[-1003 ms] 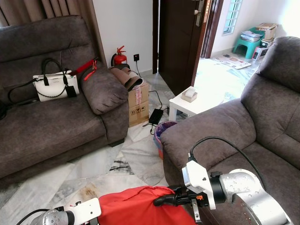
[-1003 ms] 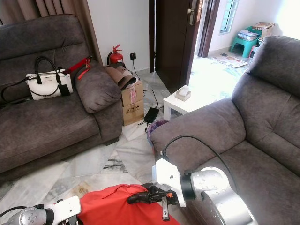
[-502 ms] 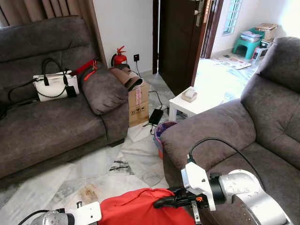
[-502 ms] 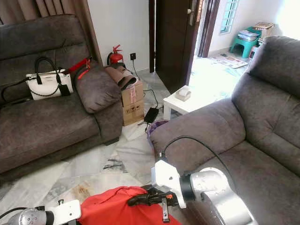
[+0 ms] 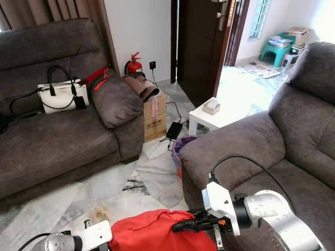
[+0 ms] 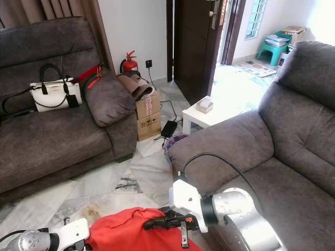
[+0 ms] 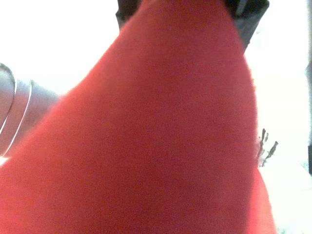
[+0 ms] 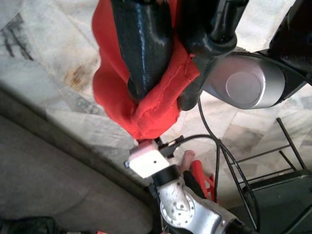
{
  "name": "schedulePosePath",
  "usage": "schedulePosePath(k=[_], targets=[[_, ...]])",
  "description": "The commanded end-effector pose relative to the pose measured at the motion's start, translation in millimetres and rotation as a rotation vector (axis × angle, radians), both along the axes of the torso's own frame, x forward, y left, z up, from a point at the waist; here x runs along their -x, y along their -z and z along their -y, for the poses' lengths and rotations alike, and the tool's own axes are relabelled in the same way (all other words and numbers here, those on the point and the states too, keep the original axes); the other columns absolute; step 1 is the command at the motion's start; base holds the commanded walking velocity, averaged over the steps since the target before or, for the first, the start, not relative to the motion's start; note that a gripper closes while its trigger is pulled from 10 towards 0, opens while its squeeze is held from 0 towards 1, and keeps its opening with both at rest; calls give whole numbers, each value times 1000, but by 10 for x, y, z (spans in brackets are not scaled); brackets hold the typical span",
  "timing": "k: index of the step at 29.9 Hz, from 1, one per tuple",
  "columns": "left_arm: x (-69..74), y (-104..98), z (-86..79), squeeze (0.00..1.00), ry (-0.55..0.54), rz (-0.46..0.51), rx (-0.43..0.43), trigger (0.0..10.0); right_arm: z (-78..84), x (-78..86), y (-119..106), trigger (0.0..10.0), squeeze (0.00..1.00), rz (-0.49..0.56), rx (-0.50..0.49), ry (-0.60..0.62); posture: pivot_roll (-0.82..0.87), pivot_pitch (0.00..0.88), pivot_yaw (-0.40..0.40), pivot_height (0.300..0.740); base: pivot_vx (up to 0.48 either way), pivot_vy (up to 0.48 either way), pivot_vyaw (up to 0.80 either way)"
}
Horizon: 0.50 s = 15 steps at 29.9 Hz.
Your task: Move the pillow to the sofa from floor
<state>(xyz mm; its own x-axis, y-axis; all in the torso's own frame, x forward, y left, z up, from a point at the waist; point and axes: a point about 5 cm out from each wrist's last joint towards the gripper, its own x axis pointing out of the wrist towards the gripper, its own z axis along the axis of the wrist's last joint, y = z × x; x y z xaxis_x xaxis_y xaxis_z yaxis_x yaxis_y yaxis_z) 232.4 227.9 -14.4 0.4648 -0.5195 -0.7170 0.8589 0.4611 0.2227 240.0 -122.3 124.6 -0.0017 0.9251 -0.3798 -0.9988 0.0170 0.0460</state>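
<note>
The red pillow hangs low in front of me, above the marble floor, held between both arms. My right gripper reaches in from the right and is shut on the pillow's edge; in the right wrist view its black fingers pinch a fold of red fabric. My left arm comes in from the lower left, its fingers hidden behind the pillow. In the left wrist view the left gripper has the pillow pressed between its dark fingertips. A grey sofa stands left, another right.
A white handbag lies on the left sofa. Between the sofas stand a cardboard box, a fire extinguisher, a small white table and a bin. A dark door stands open behind.
The view has shifted slightly. Both grippers keep their hold on the pillow, which sits at about the same height.
</note>
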Motion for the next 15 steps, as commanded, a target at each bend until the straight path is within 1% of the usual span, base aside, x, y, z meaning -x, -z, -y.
schedulePosePath(k=[1, 2, 3, 4, 7, 8, 9, 10, 11, 12, 13, 14, 15], targets=[[-110, -103, 57, 0, -25, 51, 76, 0, -55, 5, 5, 10000, 0, 22, -23, -11, 30, 0, 52, 740, 0, 0, 0], [-130, -125, 64, 0, -40, 64, 98, 0, -38, -9, 61, 10000, 0, 19, -6, 12, 30, 0, 52, 740, 0, 0, 0], [-168, -167, 77, 0, -69, 86, 141, 0, -3, -44, 163, 10000, 0, 6, 15, 60, 28, 0, 49, 740, 0, 0, 0], [-185, -186, 81, 0, -82, 95, 161, 0, 12, -59, 206, 10000, 0, -1, 20, 82, 28, 0, 49, 740, 0, 0, 0], [-270, -284, 116, 0, -128, 139, 246, 0, 89, -181, 398, 10000, 0, 24, 58, 226, 32, 0, 46, 740, 0, 0, 0], [-343, -370, 148, 0, -172, 186, 316, 0, 165, -286, 541, 10000, 0, 29, 85, 376, 33, 0, 45, 740, 0, 0, 0], [-402, -441, 179, 0, -214, 228, 373, 0, 222, -347, 646, 10000, 0, 39, 106, 487, 34, 0, 44, 740, 0, 0, 0], [-402, -441, 179, 0, -214, 228, 373, 0, 222, -347, 646, 10000, 0, 39, 106, 487, 34, 0, 44, 740, 0, 0, 0], [-430, -474, 199, 0, -235, 254, 397, 0, 250, -378, 685, 10000, 0, 52, 114, 547, 36, 0, 44, 740, 0, 0, 0], [-471, -515, 212, 0, -272, 295, 414, 0, 283, -414, 721, 10000, 0, 45, 112, 624, 36, 0, 44, 740, 0, 0, 0], [-535, -573, 230, 0, -343, 342, 455, 0, 314, -452, 747, 10000, 0, 46, 96, 705, 38, 0, 42, 740, 0, 0, 0], [-633, -678, 299, 0, -441, 421, 511, 0, 355, -499, 768, 10000, 0, 31, 29, 847, 37, 0, 39, 740, 0, 0, 0], [-663, -715, 350, 0, -465, 450, 521, 3137, 372, -512, 767, 10000, 0, 19, -6, 904, 39, 0, 38, 740, 0, 0, 0]])
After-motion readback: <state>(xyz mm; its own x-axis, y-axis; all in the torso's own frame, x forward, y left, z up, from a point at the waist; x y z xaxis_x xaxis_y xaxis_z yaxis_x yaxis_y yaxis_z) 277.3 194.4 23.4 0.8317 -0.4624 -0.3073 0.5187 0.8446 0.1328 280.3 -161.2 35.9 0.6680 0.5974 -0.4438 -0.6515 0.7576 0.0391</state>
